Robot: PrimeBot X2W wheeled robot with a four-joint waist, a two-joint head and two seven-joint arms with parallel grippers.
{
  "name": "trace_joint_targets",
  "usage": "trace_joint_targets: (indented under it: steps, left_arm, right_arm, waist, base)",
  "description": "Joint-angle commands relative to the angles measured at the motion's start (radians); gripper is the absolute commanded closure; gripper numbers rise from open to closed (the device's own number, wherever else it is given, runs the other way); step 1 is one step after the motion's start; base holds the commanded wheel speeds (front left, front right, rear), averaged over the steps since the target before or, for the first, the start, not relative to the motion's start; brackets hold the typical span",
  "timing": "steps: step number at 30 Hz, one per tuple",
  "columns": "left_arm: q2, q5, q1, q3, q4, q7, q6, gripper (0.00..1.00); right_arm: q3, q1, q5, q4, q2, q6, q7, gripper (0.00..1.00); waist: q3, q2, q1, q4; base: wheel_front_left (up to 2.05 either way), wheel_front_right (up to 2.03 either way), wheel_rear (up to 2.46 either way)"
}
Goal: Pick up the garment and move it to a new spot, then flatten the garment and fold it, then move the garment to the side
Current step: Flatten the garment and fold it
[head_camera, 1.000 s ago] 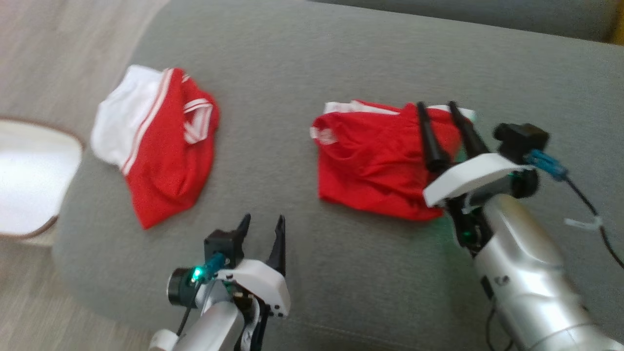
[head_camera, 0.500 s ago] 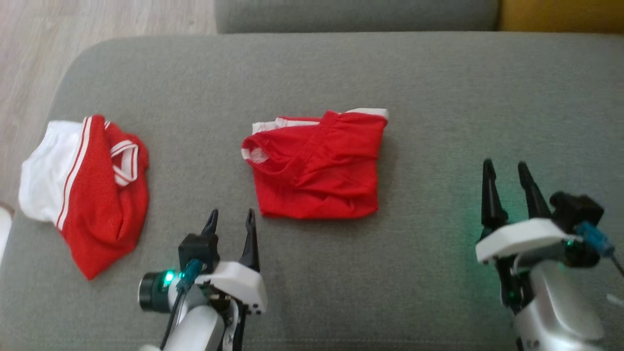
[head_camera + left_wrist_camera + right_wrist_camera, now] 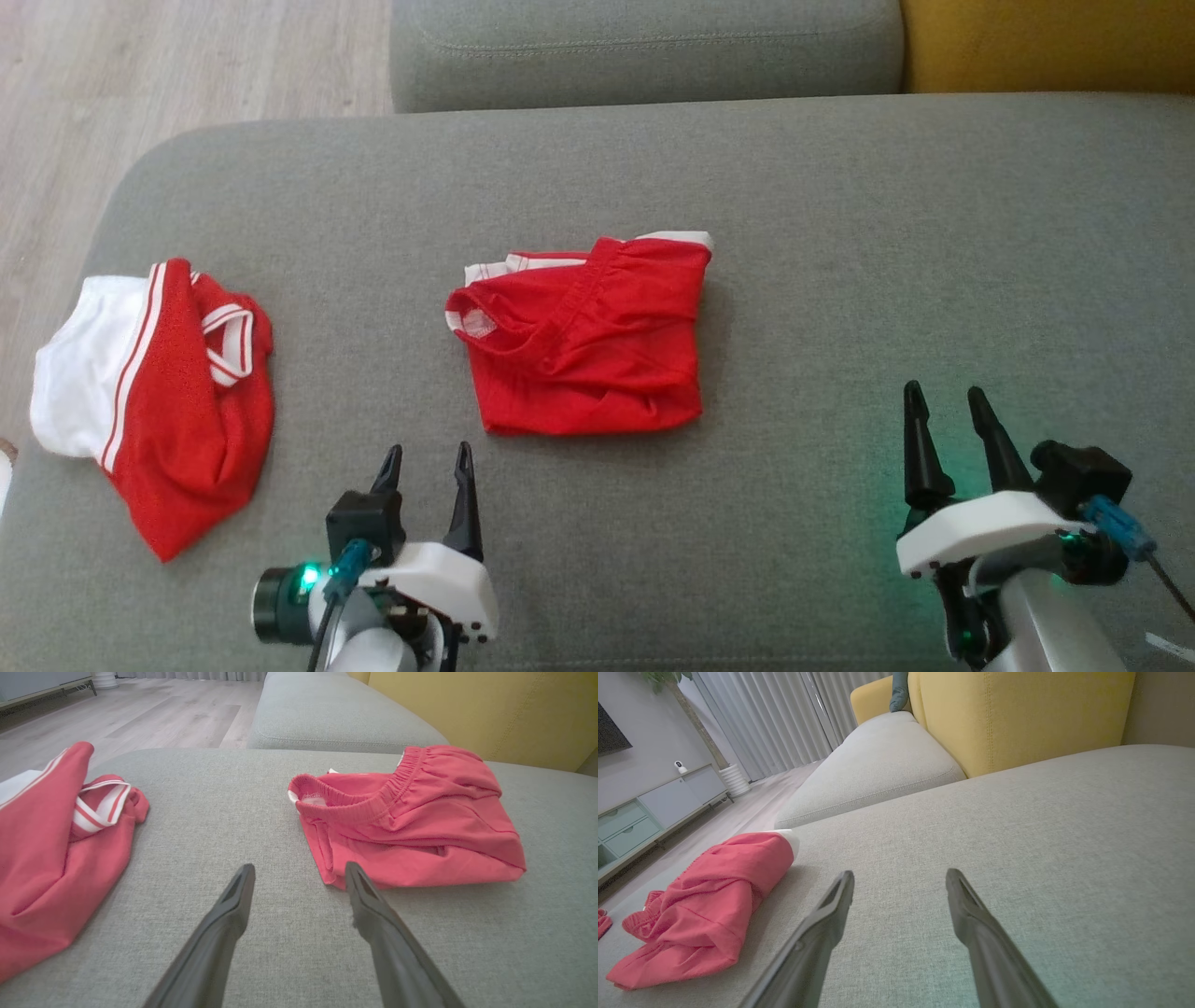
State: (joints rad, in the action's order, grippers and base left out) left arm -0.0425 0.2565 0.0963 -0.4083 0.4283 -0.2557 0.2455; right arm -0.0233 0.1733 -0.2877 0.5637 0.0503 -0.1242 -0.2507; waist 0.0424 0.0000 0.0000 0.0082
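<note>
The folded shorts [image 3: 579,341] are seen lying in the middle of the sofa [image 3: 840,233]. The right gripper [image 3: 943,392], earlier laid over them, is now drawn back well to their right, jaws parted and empty. The left gripper [image 3: 428,453] is held open, empty, near their left front corner.

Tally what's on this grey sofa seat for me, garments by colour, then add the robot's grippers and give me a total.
mostly red garment, folded: 1
red-and-white garment: 1
grippers, both open: 2, the left gripper and the right gripper
Total: 4
</note>
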Motion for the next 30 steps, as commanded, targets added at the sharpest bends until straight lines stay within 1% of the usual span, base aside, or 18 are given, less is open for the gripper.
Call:
trace_joint_targets:
  steps: [1, 4, 7, 10, 13, 18, 22, 26, 30]
  left_arm:
    - [-0.008, -0.007, 0.028, 0.035, -0.033, -0.006, -0.002, 0.0]
    - [-0.008, -0.005, 0.036, 0.029, -0.034, -0.006, -0.006, 0.0]
    - [-0.008, 0.004, 0.046, 0.016, -0.038, -0.006, -0.008, 0.0]
    - [-0.008, 0.018, 0.059, -0.003, -0.041, -0.006, -0.009, 0.0]
    - [-0.008, 0.036, 0.07, -0.029, -0.043, -0.006, -0.01, 0.0]
    - [-0.008, 0.07, 0.085, -0.064, -0.045, -0.006, -0.005, 0.0]
    - [-0.008, 0.09, 0.093, -0.082, -0.047, -0.006, 0.0, 0.0]
    - [-0.008, 0.103, 0.098, -0.095, -0.053, -0.006, 0.005, 0.0]
    - [-0.008, 0.109, 0.104, -0.103, -0.059, -0.006, 0.008, 0.0]
  right_arm:
    - [-0.028, 0.026, -0.002, -0.033, 0.0, -0.007, -0.011, 0.0]
    - [-0.041, 0.039, 0.007, -0.038, 0.0, -0.007, -0.011, 0.0]
    - [-0.086, 0.08, 0.03, -0.034, 0.0, -0.007, -0.011, 0.0]
    - [-0.145, 0.161, 0.05, -0.033, 0.0, -0.007, 0.009, 0.0]
    - [-0.196, 0.252, 0.067, -0.025, 0.004, -0.007, 0.054, 0.0]
    - [-0.303, 0.38, 0.059, 0.017, 0.046, -0.007, 0.141, 0.0]
    - [-0.39, 0.436, 0.042, 0.071, 0.084, -0.007, 0.21, 0.0]
    - [-0.43, 0.456, 0.028, 0.114, 0.114, -0.007, 0.235, 0.0]
    - [-0.449, 0.469, 0.025, 0.149, 0.13, -0.007, 0.24, 0.0]
  waist:
    - [0.002, 0.0, 0.0, 0.002]
    - [0.014, 0.0, 0.0, 0.014]
    - [0.034, 0.0, 0.0, 0.037]
    - [0.06, 0.0, 0.0, 0.071]
    - [0.085, 0.0, 0.0, 0.113]
    - [0.122, 0.0, 0.0, 0.187]
    - [0.145, 0.0, 0.0, 0.232]
    - [0.16, 0.0, 0.0, 0.259]
    - [0.174, 0.0, 0.0, 0.27]
  base:
    - [0.0, 0.0, 0.0]
    - [0.0, 0.0, 0.0]
    - [0.0, 0.0, 0.0]
    - [0.0, 0.0, 0.0]
    - [0.0, 0.0, 0.0]
    - [0.0, 0.0, 0.0]
    - [0.0, 0.0, 0.0]
    - [0.0, 0.0, 0.0]
    - [0.0, 0.0, 0.0]
